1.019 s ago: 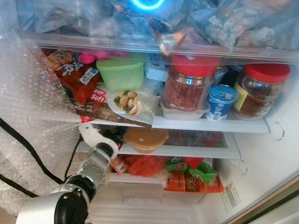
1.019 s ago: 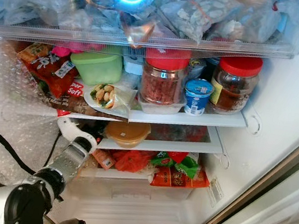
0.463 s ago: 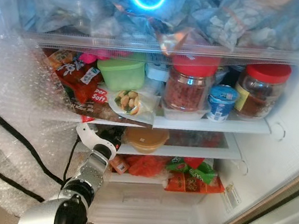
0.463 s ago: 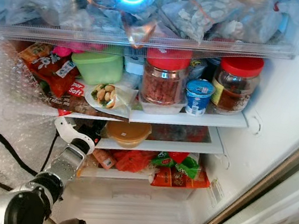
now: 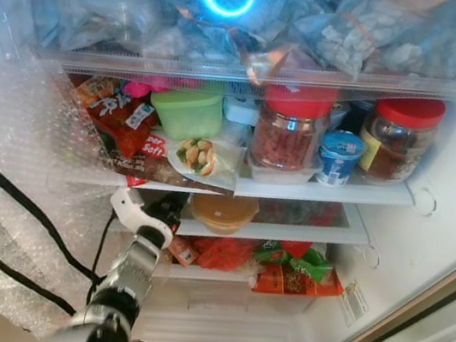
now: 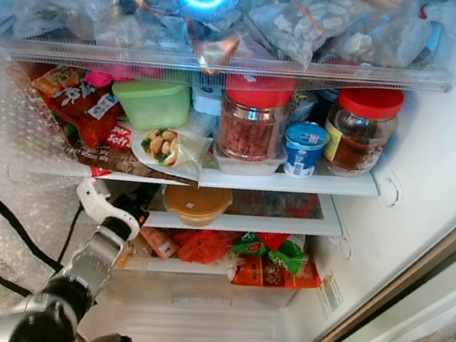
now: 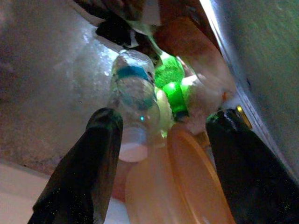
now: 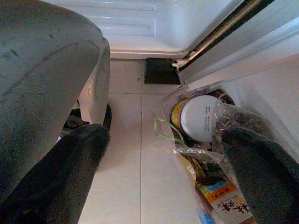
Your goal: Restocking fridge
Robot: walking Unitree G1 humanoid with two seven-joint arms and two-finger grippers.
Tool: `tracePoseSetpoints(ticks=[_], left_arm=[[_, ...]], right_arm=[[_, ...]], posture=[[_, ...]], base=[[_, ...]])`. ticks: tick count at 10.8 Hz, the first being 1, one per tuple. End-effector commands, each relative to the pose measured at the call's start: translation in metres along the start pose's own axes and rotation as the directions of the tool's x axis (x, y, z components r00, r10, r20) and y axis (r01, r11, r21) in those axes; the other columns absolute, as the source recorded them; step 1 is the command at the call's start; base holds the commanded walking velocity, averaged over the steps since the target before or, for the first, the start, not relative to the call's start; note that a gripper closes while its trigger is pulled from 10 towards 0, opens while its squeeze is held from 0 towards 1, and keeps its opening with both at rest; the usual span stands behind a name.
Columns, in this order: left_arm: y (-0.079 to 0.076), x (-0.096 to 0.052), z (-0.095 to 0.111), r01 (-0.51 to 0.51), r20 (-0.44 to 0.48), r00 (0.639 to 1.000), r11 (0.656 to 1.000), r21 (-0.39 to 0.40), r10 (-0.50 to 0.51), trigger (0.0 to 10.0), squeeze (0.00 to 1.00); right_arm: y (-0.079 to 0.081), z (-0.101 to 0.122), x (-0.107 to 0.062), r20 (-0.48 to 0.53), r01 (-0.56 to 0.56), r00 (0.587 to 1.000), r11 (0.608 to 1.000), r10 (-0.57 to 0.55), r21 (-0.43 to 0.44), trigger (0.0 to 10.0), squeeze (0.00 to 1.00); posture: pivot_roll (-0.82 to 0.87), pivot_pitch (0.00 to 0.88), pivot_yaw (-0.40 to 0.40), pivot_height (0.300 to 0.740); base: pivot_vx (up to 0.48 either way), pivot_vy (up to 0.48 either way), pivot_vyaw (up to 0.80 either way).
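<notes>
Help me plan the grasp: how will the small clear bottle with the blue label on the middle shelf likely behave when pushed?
The clear bottle lies on its side before the left gripper, so it may roll. Its smooth plastic looks slippery, probably light. Wedged against the orange-lidded container, it may nudge that rather than slide freely.

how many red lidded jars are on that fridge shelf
2. One red-lidded jar stands mid-shelf beside the green container; the other jar stands at the shelf's right end, past the yogurt cup. More may hide behind them.
</notes>
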State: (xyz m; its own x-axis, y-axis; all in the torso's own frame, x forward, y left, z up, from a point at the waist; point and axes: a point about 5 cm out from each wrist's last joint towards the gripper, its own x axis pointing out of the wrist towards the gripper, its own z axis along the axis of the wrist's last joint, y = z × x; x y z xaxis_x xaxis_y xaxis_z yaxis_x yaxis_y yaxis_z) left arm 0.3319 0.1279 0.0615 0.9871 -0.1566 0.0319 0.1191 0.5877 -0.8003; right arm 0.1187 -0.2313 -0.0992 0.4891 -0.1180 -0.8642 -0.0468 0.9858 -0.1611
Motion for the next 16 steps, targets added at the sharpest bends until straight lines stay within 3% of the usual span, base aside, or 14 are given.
tracePoseSetpoints(ticks=[1, 3, 6, 7, 9, 11, 13, 15, 16], left_arm=[[-0.002, -0.001, 0.001, 0.017, -0.006, 1.0, 1.0, 0.018, -0.017, 10.0, 0.0], [0.002, -0.011, -0.002, 0.015, -0.018, 1.0, 0.999, 0.031, -0.015, 10.0, 0.0], [0.005, -0.02, -0.006, 0.045, -0.098, 0.995, 0.988, 0.147, -0.03, 10.0, 0.0], [0.005, -0.024, -0.005, 0.079, -0.139, 0.989, 0.968, 0.24, -0.046, 10.0, 0.0], [0.003, -0.029, -0.003, 0.106, -0.145, 0.988, 0.938, 0.33, -0.061, 10.0, 0.0], [0.002, -0.034, -0.001, 0.116, -0.135, 0.988, 0.924, 0.364, -0.071, 10.0, 0.0], [-0.004, -0.041, 0.003, 0.171, -0.167, 0.98, 0.875, 0.452, -0.105, 10.0, 0.0], [-0.006, -0.049, -0.002, 0.256, -0.265, 0.955, 0.816, 0.518, -0.132, 10.0, 0.0], [-0.008, -0.052, -0.005, 0.328, -0.34, 0.929, 0.751, 0.573, -0.147, 10.0, 0.0]], right_arm=[[0.008, -0.001, 0.0, -0.006, -0.025, 1.0, 1.0, 0.025, -0.005, 10.0, 0.0], [0.008, -0.001, 0.0, -0.006, -0.026, 1.0, 1.0, 0.025, -0.01, 10.0, 0.0], [0.008, -0.001, 0.0, -0.006, -0.027, 1.0, 1.0, 0.026, -0.012, 10.0, 0.0], [0.008, -0.001, 0.0, -0.007, -0.026, 1.0, 1.0, 0.026, -0.011, 10.0, 0.0], [0.008, -0.001, 0.0, -0.007, -0.025, 1.0, 1.0, 0.025, -0.011, 10.0, 0.0], [0.008, -0.001, 0.0, -0.006, -0.027, 1.0, 1.0, 0.026, -0.015, 10.0, 0.0], [0.007, -0.001, 0.0, -0.005, -0.027, 1.0, 0.999, 0.027, -0.019, 10.0, 0.0], [0.007, -0.001, 0.0, -0.006, -0.027, 1.0, 0.999, 0.027, -0.023, 10.0, 0.0], [0.007, -0.001, 0.0, -0.006, -0.028, 1.0, 0.999, 0.028, -0.023, 10.0, 0.0]], posture=[[-0.17, 0.0, 0.043, 0.638], [-0.16, 0.0, 0.041, 0.638], [-0.16, 0.0, 0.041, 0.638], [-0.16, 0.0, 0.042, 0.638], [-0.16, 0.0, 0.042, 0.638], [-0.16, 0.0, 0.039, 0.638], [-0.16, 0.0, 0.039, 0.638], [-0.15, 0.0, 0.04, 0.638], [-0.15, 0.0, 0.041, 0.638]], base=[[0.0, 0.0, 0.0], [0.0, 0.0, 0.0], [0.0, 0.0, 0.0], [0.0, 0.0, 0.0], [0.0, 0.0, 0.0], [0.0, 0.0, 0.0], [0.0, 0.0, 0.0], [0.0, 0.0, 0.0], [0.0, 0.0, 0.0]])
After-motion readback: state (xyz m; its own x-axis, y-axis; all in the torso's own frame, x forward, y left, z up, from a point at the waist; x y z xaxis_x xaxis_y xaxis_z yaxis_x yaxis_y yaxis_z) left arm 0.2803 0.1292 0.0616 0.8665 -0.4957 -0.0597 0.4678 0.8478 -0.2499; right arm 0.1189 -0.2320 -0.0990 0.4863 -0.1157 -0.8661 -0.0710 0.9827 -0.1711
